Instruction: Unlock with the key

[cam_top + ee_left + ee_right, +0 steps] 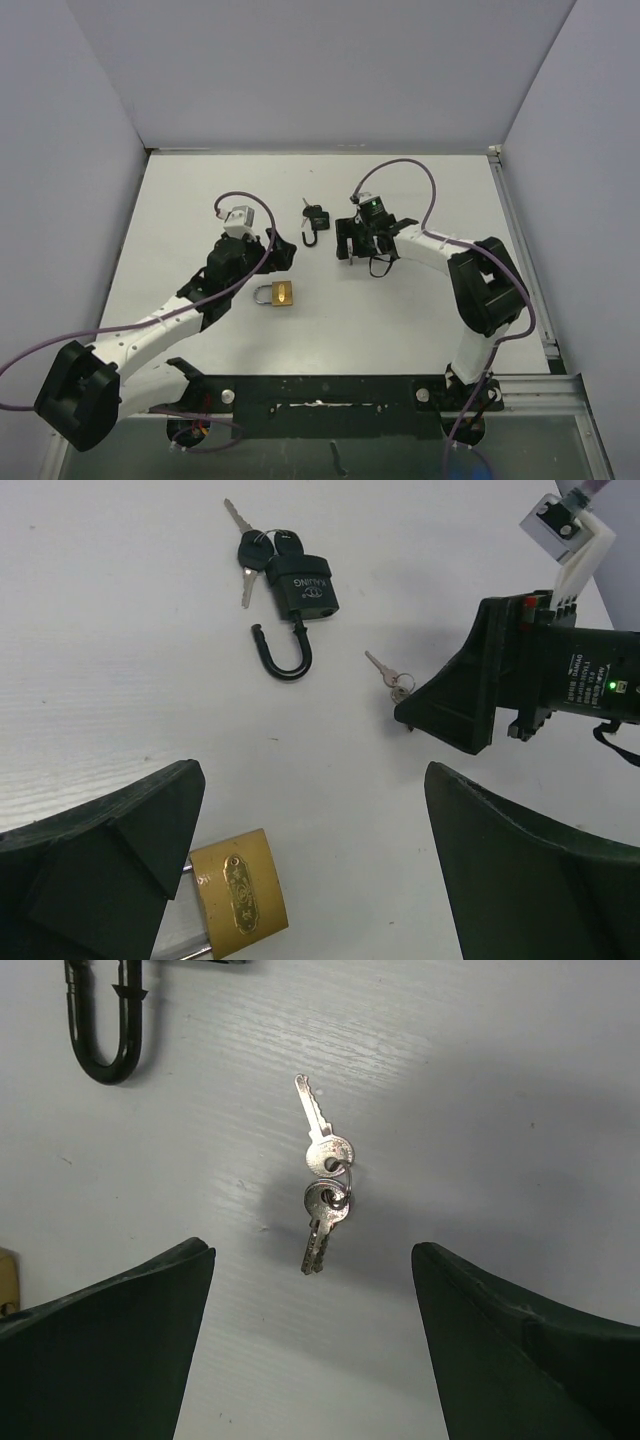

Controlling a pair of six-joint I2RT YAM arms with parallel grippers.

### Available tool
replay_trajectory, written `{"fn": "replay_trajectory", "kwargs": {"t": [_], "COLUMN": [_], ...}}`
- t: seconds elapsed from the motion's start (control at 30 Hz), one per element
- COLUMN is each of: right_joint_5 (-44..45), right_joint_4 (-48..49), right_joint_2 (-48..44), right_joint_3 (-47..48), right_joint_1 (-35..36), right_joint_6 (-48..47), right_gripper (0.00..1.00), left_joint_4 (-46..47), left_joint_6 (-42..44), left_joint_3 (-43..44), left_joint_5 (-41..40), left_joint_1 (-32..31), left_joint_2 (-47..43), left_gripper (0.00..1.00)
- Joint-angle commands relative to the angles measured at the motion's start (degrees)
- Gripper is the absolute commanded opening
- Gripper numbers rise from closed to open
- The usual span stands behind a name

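A brass padlock [283,295] lies flat on the white table, its shackle pointing left. In the left wrist view the brass padlock [238,892] is partly hidden by my left finger [110,845]. My left gripper [315,850] is open with nothing gripped. It hovers just beyond the padlock in the top view, left gripper [279,251]. Silver keys on a ring [326,1172] lie on the table just ahead of my right gripper [312,1345], which is open and empty. The same silver keys [390,677] show beside the right gripper [455,695].
A black padlock [303,585] with its shackle swung open and black-headed keys in it lies further back, black padlock [315,219]. Its shackle [100,1020] shows at the top left of the right wrist view. Grey walls enclose the table on three sides.
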Motion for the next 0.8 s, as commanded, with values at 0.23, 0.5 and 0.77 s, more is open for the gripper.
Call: {"fn": "replay_trajectory", "kwargs": {"t": [0.23,0.5,0.77], "right_joint_5": [3.54,3.10,2.41], "right_joint_4": [-1.61,-2.63,-4.35], "right_joint_2": [5.11,8.27,10.20], "right_joint_3": [7.67,9.88,11.05], "right_joint_1": [0.43,0.82,1.27], "right_joint_6": [-2.29,-2.50,-2.77], "right_gripper": [0.78,0.60,0.35], "left_joint_4": [3.27,4.00,4.39], "left_joint_6": [-0.44,-0.71,-0.97], "left_joint_3": [-3.12,-3.40,-3.71], "left_joint_5": [0.77,0.48,0.19], "left_joint_1": [-0.13,0.03,0.35], "left_joint_2": [-1.83,-0.90,-0.48], "left_gripper": [0.92,0.93,0.93]}}
